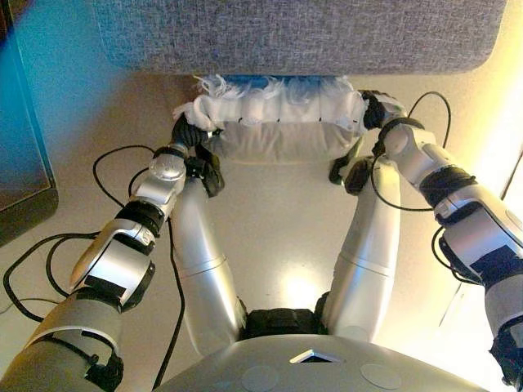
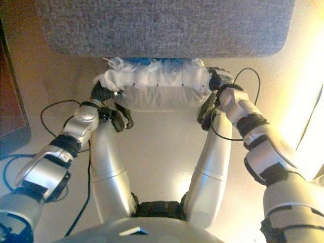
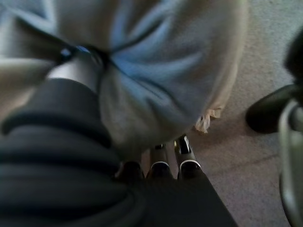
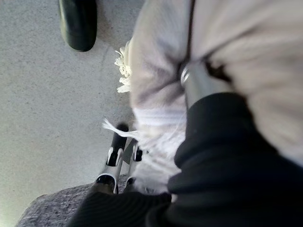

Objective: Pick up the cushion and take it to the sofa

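1. The cushion (image 1: 278,122) is a soft, oblong white pillow. Its surface is smooth pale cloth, with tufts and a fringe along the edges. It is held clear of the floor, between the two hands, just in front of the sofa (image 1: 302,33).
2. A blue patch shows at the cushion's far edge, next to the sofa; what it is cannot be made out.
3. The left hand (image 1: 189,133) clamps the cushion's left end. In the left wrist view the thumb (image 3: 78,71) presses into the fabric, which bunches into deep folds, and the fingers (image 3: 184,151) curl beneath the cushion.
4. The right hand (image 1: 374,110) clamps the cushion's right end. In the right wrist view the thumb (image 4: 199,82) digs into the cloth, and the fingers (image 4: 116,153) wrap under the fringe. One finger shows in full beside the cushion.
5. The sofa is upholstered in coarse grey woven fabric with a rounded front edge. Only that front edge is in view; the rest is cut off.
6. The floor (image 1: 278,220) below the cushion is pale and smooth.
7. A dark cabinet (image 1: 20,163) stands left of the sofa, only partly in view.
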Tool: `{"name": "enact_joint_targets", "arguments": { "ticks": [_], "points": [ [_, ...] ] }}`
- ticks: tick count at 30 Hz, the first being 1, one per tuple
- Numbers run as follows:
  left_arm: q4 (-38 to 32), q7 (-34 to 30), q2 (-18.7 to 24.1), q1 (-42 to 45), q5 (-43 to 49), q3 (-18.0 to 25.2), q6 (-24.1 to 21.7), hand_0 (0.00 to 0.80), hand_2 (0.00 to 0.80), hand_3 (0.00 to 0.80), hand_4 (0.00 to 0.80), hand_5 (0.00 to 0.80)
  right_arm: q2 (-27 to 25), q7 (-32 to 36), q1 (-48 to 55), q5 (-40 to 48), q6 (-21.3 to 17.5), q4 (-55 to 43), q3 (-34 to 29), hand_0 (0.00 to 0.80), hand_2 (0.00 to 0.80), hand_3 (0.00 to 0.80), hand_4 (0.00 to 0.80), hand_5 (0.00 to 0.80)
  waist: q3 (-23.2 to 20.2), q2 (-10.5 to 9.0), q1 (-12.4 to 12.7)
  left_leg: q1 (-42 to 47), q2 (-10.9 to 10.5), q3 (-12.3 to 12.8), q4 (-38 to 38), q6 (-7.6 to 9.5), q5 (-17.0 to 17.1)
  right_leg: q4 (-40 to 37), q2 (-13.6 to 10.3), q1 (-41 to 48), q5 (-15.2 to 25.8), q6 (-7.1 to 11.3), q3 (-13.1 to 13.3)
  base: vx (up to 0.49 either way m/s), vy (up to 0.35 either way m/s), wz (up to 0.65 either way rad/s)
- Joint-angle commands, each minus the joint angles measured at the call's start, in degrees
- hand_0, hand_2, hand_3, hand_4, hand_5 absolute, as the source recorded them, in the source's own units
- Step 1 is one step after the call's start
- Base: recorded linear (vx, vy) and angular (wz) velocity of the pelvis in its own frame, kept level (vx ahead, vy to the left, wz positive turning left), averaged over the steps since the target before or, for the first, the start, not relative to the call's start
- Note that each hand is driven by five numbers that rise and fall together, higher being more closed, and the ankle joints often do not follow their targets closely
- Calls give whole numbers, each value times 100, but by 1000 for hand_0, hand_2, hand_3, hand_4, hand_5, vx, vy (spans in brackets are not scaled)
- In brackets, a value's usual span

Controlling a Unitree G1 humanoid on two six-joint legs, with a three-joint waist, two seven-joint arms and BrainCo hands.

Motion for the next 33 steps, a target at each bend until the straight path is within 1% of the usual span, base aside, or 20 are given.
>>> {"name": "enact_joint_targets", "arguments": {
  "ticks": [1, 4, 6, 9, 10, 14, 17, 18, 20, 22, 24, 25, 28, 30, 32, 33],
  "points": [
    [-530, -154, -352, -72, -81, -30, -366, 800, 800, 800, 800, 800, 167, -122, 44, 500, -178, -280, -64, 800, 800, 800, 800, 800, 5, 211, 10, 191, 50, 205, -289, -6, -13, 44, -6, 262, -108, -57, 102, 0, 0, 0],
    [-558, -151, -345, -21, -58, 13, -378, 800, 800, 800, 800, 800, 203, -283, 147, 771, -198, -279, -189, 800, 800, 800, 800, 800, 2, 211, 2, 243, 76, 202, -296, -25, -8, 36, -5, 307, -93, -50, 108, 0, 0, 0],
    [-565, -146, -339, -1, -43, 18, -434, 800, 800, 800, 800, 800, 238, -356, 201, 797, -271, -248, -261, 800, 800, 800, 800, 800, -7, 206, 2, 283, 84, 199, -314, -38, -12, 13, -1, 343, -86, -46, 104, 0, 0, 0],
    [-659, -86, -377, 73, 16, 41, -550, 800, 800, 800, 800, 800, 280, -504, 317, 1077, -323, -333, -360, 800, 800, 800, 800, 800, -26, 184, 4, 466, 102, 207, -458, -59, -11, -133, 24, 501, -40, -29, 73, 0, 0, 0],
    [-730, -40, -405, 139, 69, 71, -634, 800, 800, 800, 800, 800, 321, -609, 431, 1463, -413, -407, -476, 800, 800, 800, 800, 800, -44, 168, 0, 603, 113, 220, -573, -76, 3, -252, 48, 628, 7, -17, 50, 0, 0, 0],
    [-962, 179, -502, 394, 141, 178, -871, 800, 800, 800, 800, 800, 481, -723, 831, 2197, -776, -669, -828, 800, 800, 800, 800, 800, -104, 130, -25, 1077, 155, 281, -1097, -148, 155, -657, 143, 1079, 157, 35, 2, 21, -3, -6],
    [-1284, 267, -517, 625, 131, 311, -1035, 800, 800, 800, 800, 800, 496, -734, 1224, 2568, -989, -1139, -1061, 800, 800, 800, 800, 800, -162, 101, -59, 1583, 161, 362, -1718, -203, 376, -1151, 218, 1568, 297, 49, -61, 41, 0, -13],
    [-1453, 334, -522, 722, 149, 346, -1065, 800, 800, 800, 800, 800, 505, -706, 1396, 2690, -1052, -1347, -1174, 800, 800, 800, 800, 800, -200, 83, -73, 1806, 166, 387, -2015, -219, 494, -1438, 246, 1792, 388, 57, -90, 42, -13, -6],
    [-1697, 445, -493, 830, 198, 421, -1121, 800, 800, 800, 800, 800, 507, -711, 1637, 2828, -1165, -1717, -1321, 800, 800, 800, 800, 800, -243, 32, -92, 2115, 160, 397, -2400, -239, 658, -1774, 279, 2083, 503, 61, -139, 41, -21, -1],
    [-1994, 512, -409, 947, 162, 532, -1070, 800, 800, 800, 800, 800, 507, -706, 1906, 2916, -1250, -2139, -1449, 800, 800, 800, 800, 800, -301, -22, -108, 2506, 156, 392, -2883, -230, 882, -2194, 316, 2452, 642, 62, -181, 58, -15, -3],
    [-2304, 571, -368, 1134, 191, 683, -1000, 800, 800, 800, 800, 800, 490, -591, 2288, 3012, -1376, -2546, -1695, 800, 800, 800, 800, 800, -395, -58, -132, 2921, 109, 378, -3341, -205, 1093, -2666, 355, 2876, 767, 72, -201, 67, -5, -12],
    [-2412, 587, -353, 1223, 200, 742, -961, 800, 800, 800, 800, 800, 481, -533, 2460, 3021, -1422, -2700, -1810, 800, 800, 800, 800, 800, -444, -72, -149, 3014, 59, 383, -3572, -150, 1346, -2953, 356, 3000, 988, 43, -207, 44, -8, -8],
    [-2669, 497, -283, 1522, 183, 947, -906, 800, 800, 800, 800, 800, 467, -362, 2918, 2983, -1569, -3012, -2067, 800, 800, 800, 800, 800, -598, -109, -146, 3508, 13, 353, -4002, -114, 1516, -3480, 371, 3563, 1082, 73, -241, 125, -35, 0],
    [-2888, 371, -225, 1768, 145, 1104, -785, 800, 800, 800, 800, 800, 484, -134, 3160, 3106, -1504, -3215, -2215, 800, 800, 800, 800, 800, -740, -147, -103, 3871, 2, 323, -4252, -97, 1568, -3786, 403, 3946, 1105, 88, -257, 180, -44, -3],
    [-3060, 259, -171, 2018, 43, 1262, -724, 800, 800, 800, 800, 800, 461, 148, 3297, 3325, -1396, -3388, -2360, 800, 800, 800, 800, 800, -836, -175, -43, 4111, -41, 185, -4382, -86, 1566, -3945, 450, 4191, 1100, 108, -179, 174, -8, -12],
    [-3132, 176, -166, 2163, -51, 1360, -681, 800, 800, 800, 800, 800, 462, 311, 3368, 3408, -1285, -3478, -2435, 800, 800, 800, 800, 800, -917, -198, 15, 4243, -133, 28, -4447, -67, 1546, -4041, 476, 4335, 1099, 115, -120, 161, 34, -19]
  ]
}}
